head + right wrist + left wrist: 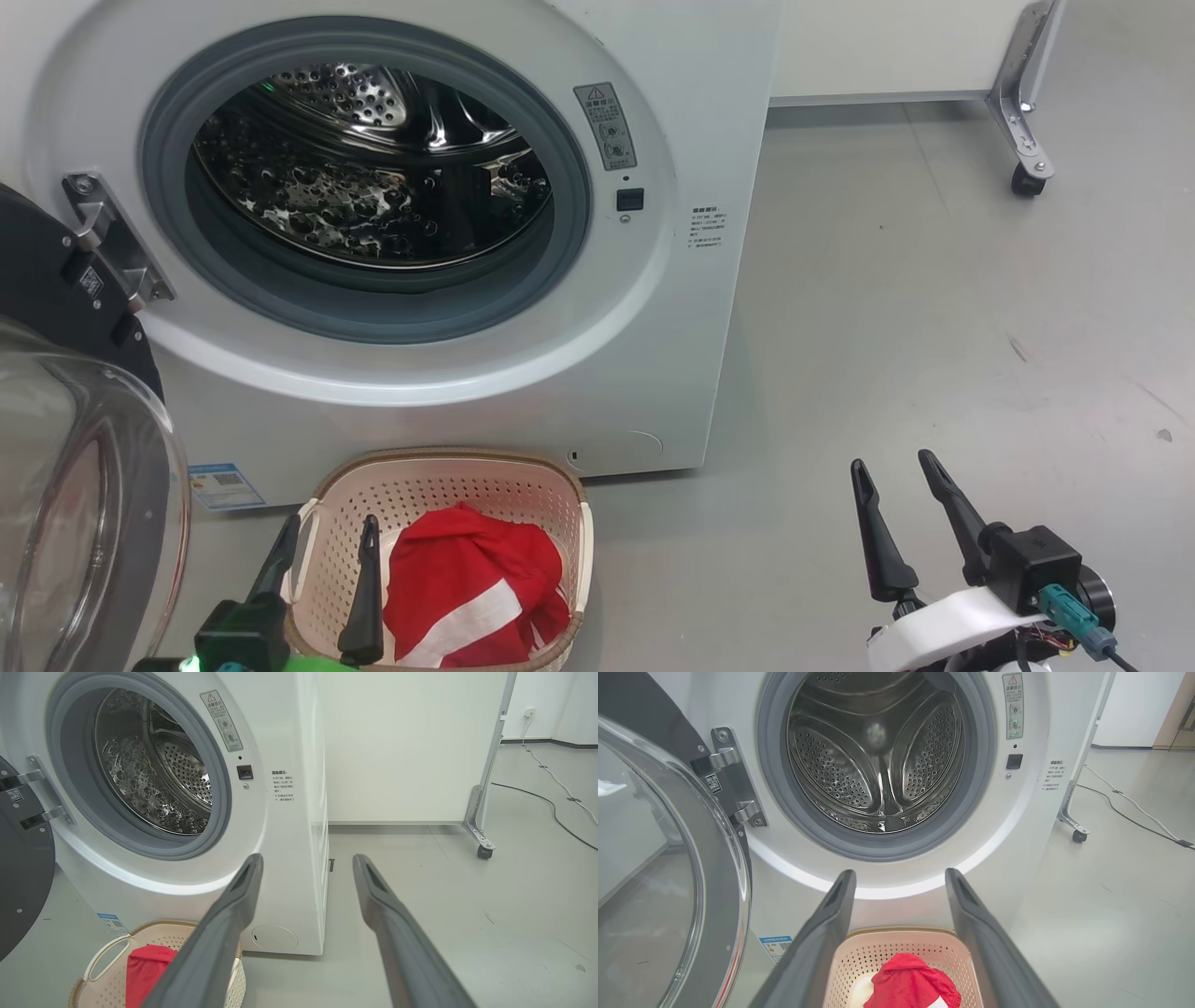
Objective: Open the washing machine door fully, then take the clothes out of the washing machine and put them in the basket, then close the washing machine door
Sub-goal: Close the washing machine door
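The washing machine [709, 280] stands with its door [42, 280] swung wide on the hinge side. On the floor [887, 308] just in front of the machine sits the cream basket [439, 464], with the red, white-striped clothes [467, 579] bundled inside. The left gripper [331, 525] hovers at the basket's hinge-side edge, fingers spread and empty. The right gripper [892, 460], out past the machine's other front corner, is spread and empty too.

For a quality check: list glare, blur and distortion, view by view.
Head view: hard glints across the drum, pale reflections on the washing machine door. Left wrist view: a blurred spot at the drum's back; the left fingers look soft. Right wrist view: the washing machine leans, stretched by the wide angle.
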### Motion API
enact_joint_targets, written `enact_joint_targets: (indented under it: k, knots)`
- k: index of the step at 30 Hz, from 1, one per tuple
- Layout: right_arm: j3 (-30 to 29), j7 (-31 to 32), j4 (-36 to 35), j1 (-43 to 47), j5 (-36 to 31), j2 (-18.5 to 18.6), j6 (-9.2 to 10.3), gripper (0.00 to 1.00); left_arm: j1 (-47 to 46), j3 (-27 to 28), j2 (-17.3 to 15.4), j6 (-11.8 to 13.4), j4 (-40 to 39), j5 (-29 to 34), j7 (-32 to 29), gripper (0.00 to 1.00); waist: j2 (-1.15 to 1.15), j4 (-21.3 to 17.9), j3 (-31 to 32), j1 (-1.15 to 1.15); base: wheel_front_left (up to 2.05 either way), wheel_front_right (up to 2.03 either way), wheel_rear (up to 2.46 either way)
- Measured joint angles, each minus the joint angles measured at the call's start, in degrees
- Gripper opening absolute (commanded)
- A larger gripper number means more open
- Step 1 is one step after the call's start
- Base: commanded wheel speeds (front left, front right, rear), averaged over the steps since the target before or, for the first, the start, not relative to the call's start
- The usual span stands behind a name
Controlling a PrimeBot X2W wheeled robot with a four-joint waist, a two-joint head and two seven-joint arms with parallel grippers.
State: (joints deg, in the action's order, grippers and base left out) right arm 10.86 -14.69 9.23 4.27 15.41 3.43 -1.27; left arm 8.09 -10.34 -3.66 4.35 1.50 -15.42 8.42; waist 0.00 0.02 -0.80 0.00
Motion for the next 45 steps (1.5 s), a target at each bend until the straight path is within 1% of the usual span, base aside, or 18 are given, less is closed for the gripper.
enact_joint_targets:
  k: [6, 8, 21, 45]
  knots:
    - [0.1, 0.0, -0.2, 0.1, 0.0, 0.0, 0.02, 1.00, 0.5, -0.1, 0.0, 0.4, -1.2, 0.5, -0.8, 1.00, 0.00, 0.1, -0.1, 0.00, 0.00, 0.00, 0.00]
    - [0.1, 0.0, -0.3, 0.1, 0.0, 0.0, 0.41, 1.00, 0.5, -0.2, 0.0, 0.5, -1.8, 0.7, -0.8, 1.00, 0.00, 0.1, -0.2, 0.00, 0.00, 0.00, 0.00]
    - [0.1, 0.0, -0.9, 0.7, 0.0, -0.1, 0.43, 1.00, 1.5, -0.7, -0.2, 0.8, -3.9, 1.5, -2.1, 1.00, 0.00, 0.1, -0.1, 0.00, -0.28, 0.28, 0.00]
    - [0.2, 0.0, -0.9, 0.9, 0.0, 0.1, 0.52, 1.00, 2.6, -1.3, -0.2, 1.0, -5.9, 1.5, -3.7, 1.00, 0.00, 0.3, 0.3, 0.00, -0.87, 0.87, 0.00]
